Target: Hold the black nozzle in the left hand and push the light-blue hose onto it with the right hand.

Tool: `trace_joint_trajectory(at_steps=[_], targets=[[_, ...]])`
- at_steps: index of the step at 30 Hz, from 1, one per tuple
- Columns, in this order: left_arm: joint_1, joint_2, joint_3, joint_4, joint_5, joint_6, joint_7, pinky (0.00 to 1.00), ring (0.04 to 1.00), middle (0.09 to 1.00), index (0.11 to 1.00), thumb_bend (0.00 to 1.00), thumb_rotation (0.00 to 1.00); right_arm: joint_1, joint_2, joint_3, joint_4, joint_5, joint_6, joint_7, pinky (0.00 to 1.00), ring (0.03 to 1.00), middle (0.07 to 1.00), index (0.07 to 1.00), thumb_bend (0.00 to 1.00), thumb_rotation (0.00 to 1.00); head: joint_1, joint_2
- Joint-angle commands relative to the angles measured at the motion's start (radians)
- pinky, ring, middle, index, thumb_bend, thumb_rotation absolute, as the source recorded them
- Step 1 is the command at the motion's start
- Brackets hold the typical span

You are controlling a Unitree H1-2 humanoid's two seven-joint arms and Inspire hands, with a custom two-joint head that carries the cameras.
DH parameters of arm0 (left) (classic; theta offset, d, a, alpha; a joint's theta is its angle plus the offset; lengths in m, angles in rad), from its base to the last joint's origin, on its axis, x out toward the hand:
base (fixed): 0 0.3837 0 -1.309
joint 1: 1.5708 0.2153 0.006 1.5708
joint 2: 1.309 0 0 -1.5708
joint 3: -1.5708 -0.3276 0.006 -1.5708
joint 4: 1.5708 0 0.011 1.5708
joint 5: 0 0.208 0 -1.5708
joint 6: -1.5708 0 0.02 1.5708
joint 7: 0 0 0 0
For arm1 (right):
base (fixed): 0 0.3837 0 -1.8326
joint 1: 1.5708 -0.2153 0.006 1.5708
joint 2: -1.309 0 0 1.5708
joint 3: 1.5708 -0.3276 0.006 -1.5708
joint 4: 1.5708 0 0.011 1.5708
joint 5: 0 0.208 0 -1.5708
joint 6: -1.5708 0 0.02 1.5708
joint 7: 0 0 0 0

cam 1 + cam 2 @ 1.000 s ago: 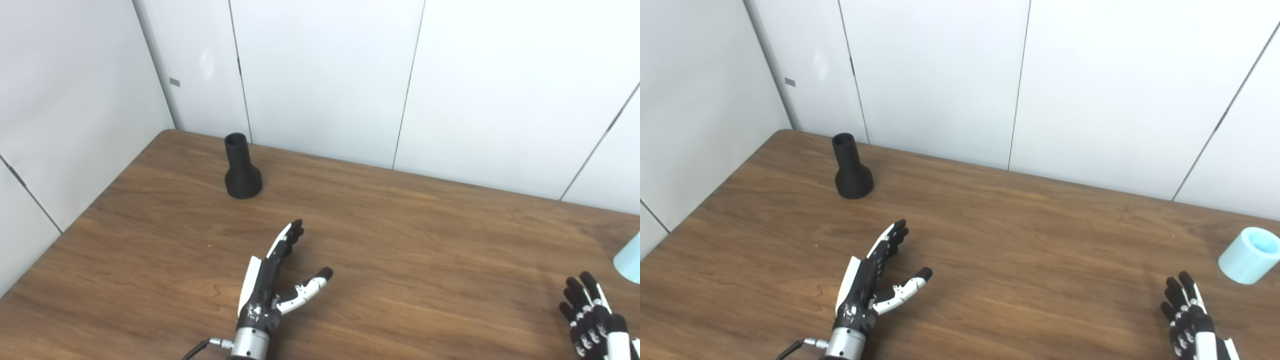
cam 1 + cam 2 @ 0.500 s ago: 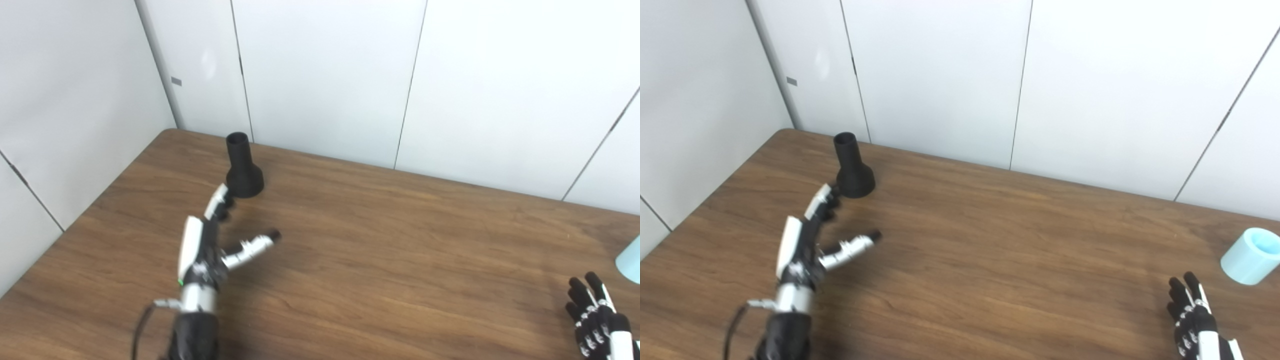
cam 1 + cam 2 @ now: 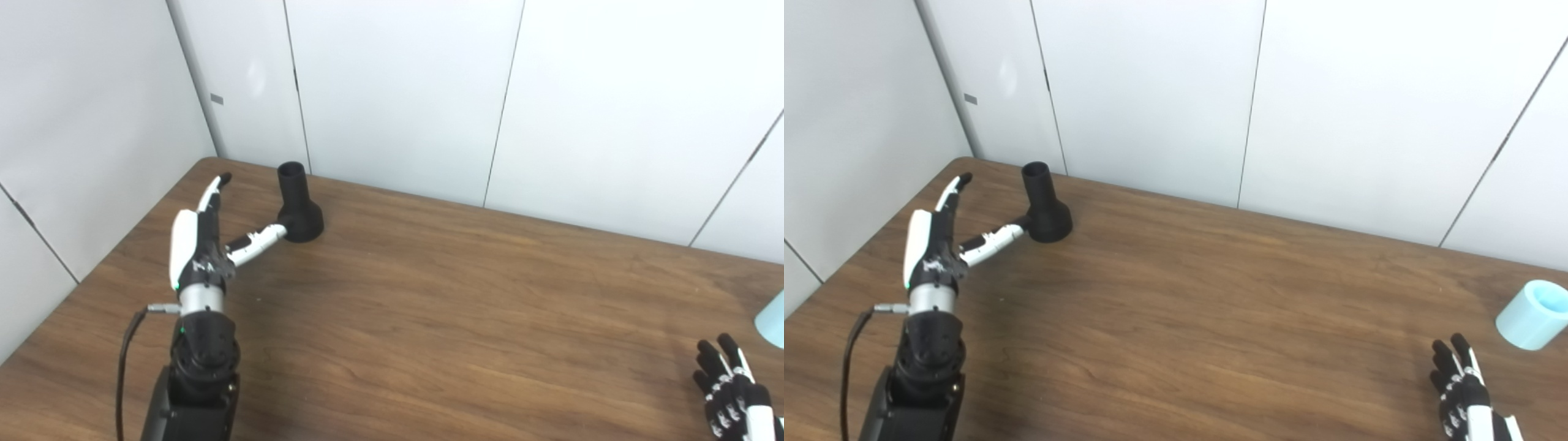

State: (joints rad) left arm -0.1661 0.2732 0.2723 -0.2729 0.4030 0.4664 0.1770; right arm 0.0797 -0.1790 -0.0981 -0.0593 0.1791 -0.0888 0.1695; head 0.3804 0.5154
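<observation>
White wall panels (image 3: 398, 92) closed off the far side of a brown wooden table (image 3: 465, 306), and the black nozzle (image 3: 296, 205) stood upright on its flared base close to the table's far left corner, narrow mouth up. Just to the left of the nozzle the left hand (image 3: 199, 239) was raised on its arm with fingers (image 3: 211, 190) spread wide and pointing toward the wall, gripping nothing; its thumb stretched out sideways, the tip at the nozzle's base, though contact could not be told. Well away from the nozzle, at the table's right edge, stood the light-blue hose (image 3: 1531, 314), a short cylinder with its open mouth up. Nearer than the hose, the right hand (image 3: 1464, 392) showed only loosely spread, empty fingers at the bottom edge.
</observation>
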Motion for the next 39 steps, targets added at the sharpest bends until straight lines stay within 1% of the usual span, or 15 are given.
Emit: trace_joint_trajectory(at_steps=[1,3,4,5,7,11,12,15,17,21,27,29,32,34,39], targets=[[-0.047,0.041,-0.008,0.015,0.037,0.001,-0.006,0.85,0.934,0.948,0.922,0.83,0.25,0.006,0.023,0.011,0.054,0.002,-0.039,0.001,0.99,0.976,0.953,0.99,0.62,1.0,-0.001,0.0],[-0.066,0.069,-0.024,0.055,0.065,0.002,-0.02,0.81,0.917,0.932,0.921,0.85,0.28,0.006,0.026,0.01,0.055,0.006,-0.04,0.001,0.99,0.969,0.951,0.984,0.63,1.0,-0.004,0.001],[-0.076,0.081,-0.03,0.075,0.074,0.002,-0.03,0.84,0.929,0.932,0.917,0.87,0.3,0.007,0.027,0.01,0.052,0.006,-0.036,0.0,0.99,0.968,0.947,0.981,0.63,1.0,-0.004,0.001],[-0.085,0.093,-0.036,0.094,0.083,0.003,-0.04,0.94,0.957,0.941,0.919,0.89,0.32,0.007,0.029,0.01,0.048,0.006,-0.029,-0.002,0.99,0.966,0.944,0.979,0.64,1.0,-0.008,0.002],[-0.099,0.119,-0.055,0.127,0.108,0.003,-0.055,0.99,0.977,0.943,0.912,0.92,0.36,0.007,0.03,0.01,0.046,0.006,-0.03,-0.002,0.99,0.964,0.939,0.978,0.62,1.0,-0.009,0.004],[-0.142,0.165,-0.097,0.207,0.168,0.003,-0.091,1.0,0.991,0.939,0.905,0.98,0.41,0.01,0.032,0.011,0.038,0.007,-0.03,-0.002,1.0,0.959,0.927,0.97,0.59,1.0,-0.01,0.006],[-0.147,0.17,-0.101,0.215,0.174,0.003,-0.099,1.0,0.992,0.939,0.904,0.98,0.41,0.012,0.032,0.011,0.035,0.006,-0.028,-0.002,0.99,0.959,0.927,0.969,0.59,1.0,-0.012,0.009],[-0.179,0.199,-0.137,0.266,0.222,0.003,-0.134,1.0,0.999,0.935,0.906,1.0,0.45,0.015,0.03,0.013,0.028,-0.001,-0.019,-0.004,1.0,0.964,0.929,0.973,0.59,1.0,-0.012,0.009],[-0.205,0.213,-0.163,0.305,0.252,0.003,-0.145,1.0,1.0,0.933,0.902,1.0,0.45,0.017,0.027,0.015,0.022,-0.002,-0.013,-0.002,1.0,0.971,0.935,0.985,0.59,1.0,-0.012,0.013],[-0.243,0.223,-0.197,0.367,0.27,0.002,-0.145,1.0,1.0,0.938,0.892,1.0,0.47,0.024,0.027,0.019,0.01,-0.011,-0.009,-0.005,1.0,0.974,0.937,0.988,0.56,1.0,-0.016,0.011],[-0.293,0.22,-0.229,0.448,0.255,-0.004,-0.128,1.0,1.0,0.937,0.892,1.0,0.48,0.025,0.034,0.021,0.006,-0.013,-0.004,-0.014,1.0,0.971,0.934,0.99,0.56,1.0,-0.029,0.013],[-0.306,0.218,-0.242,0.474,0.255,-0.008,-0.119,1.0,1.0,0.929,0.887,1.0,0.48,0.025,0.037,0.021,0.003,-0.016,0.001,-0.02,1.0,0.969,0.933,0.986,0.54,1.0,-0.034,0.013],[-0.324,0.22,-0.259,0.511,0.251,-0.011,-0.115,1.0,1.0,0.932,0.88,1.0,0.48,0.024,0.038,0.023,-0.002,-0.022,0.001,-0.022,1.0,0.975,0.941,0.993,0.49,1.0,-0.042,0.012],[-0.342,0.224,-0.27,0.541,0.247,-0.01,-0.116,1.0,0.997,0.918,0.87,1.0,0.49,0.025,0.038,0.023,-0.004,-0.026,0.0,-0.022,1.0,0.98,0.948,0.999,0.46,1.0,-0.044,0.011],[-0.386,0.232,-0.296,0.604,0.246,-0.005,-0.127,1.0,0.977,0.9,0.857,1.0,0.5,0.029,0.037,0.025,-0.013,-0.041,0.0,-0.025,1.0,0.983,0.957,1.0,0.47,1.0,-0.049,0.014]])
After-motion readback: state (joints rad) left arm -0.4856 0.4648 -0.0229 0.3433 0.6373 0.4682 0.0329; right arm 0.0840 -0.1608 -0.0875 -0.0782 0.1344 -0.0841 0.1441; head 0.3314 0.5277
